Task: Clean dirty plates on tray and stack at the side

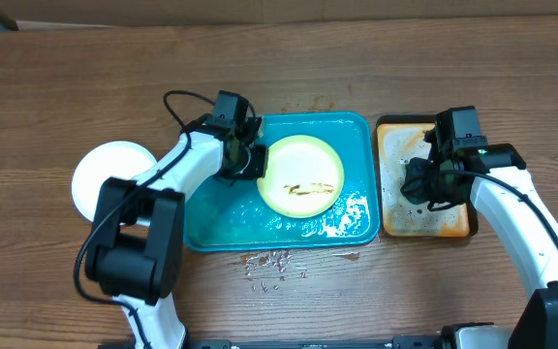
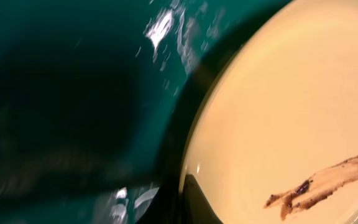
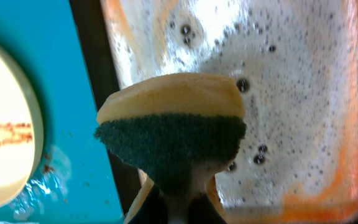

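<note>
A pale yellow-green plate [image 1: 301, 174] with a brown sauce smear lies in the wet teal tray [image 1: 211, 218]. My left gripper [image 1: 252, 160] is at the plate's left rim. In the left wrist view one dark finger [image 2: 188, 190] lies over the rim of the plate [image 2: 291, 106], so it is shut on the rim. A white plate [image 1: 105, 179] sits on the table left of the tray; I cannot tell if another is stacked with it. My right gripper [image 1: 432, 182] is shut on a yellow and green sponge [image 3: 173, 130] above the orange tray [image 3: 291, 93].
The narrow orange tray [image 1: 453, 225] holds soapy foam and stands right of the teal tray. Foam and water lie in the teal tray's front right corner [image 1: 347, 218]. Droplets or crumbs [image 1: 269, 264] are on the wooden table in front of the tray.
</note>
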{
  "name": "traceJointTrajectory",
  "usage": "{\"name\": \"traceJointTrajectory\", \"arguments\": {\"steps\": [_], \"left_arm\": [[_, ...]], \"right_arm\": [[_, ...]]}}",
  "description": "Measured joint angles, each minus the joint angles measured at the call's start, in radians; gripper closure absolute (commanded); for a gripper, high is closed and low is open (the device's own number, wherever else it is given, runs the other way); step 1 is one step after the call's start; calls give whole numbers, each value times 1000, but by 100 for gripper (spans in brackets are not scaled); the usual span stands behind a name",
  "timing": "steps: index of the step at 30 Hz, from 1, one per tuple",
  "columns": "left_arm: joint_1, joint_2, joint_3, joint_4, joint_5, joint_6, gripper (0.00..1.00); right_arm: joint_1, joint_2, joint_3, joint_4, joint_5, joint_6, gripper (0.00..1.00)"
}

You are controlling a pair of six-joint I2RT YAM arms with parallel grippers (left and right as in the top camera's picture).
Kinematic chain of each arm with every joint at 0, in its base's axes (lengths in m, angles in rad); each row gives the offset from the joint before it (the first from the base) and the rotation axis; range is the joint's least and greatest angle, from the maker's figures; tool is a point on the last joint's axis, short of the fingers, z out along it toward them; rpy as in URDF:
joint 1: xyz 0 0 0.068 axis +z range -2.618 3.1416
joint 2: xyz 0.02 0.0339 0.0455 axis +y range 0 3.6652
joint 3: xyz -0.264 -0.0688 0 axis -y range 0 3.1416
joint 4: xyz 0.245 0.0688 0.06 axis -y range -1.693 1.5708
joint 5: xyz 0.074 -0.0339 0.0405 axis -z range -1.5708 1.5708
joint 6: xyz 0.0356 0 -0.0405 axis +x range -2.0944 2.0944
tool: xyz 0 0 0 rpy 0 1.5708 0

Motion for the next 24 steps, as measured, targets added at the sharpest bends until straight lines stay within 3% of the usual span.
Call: {"name": "traceJointTrajectory", "arguments": {"steps": [11,24], "left_arm": [[4,-198,-15,-340,-90,-17,96],[-3,-196,-16,-370,-101,-37,96]], "right_arm": [[0,70,0,49,4,0,96],[0,288,3,157,14,0,96]]}}
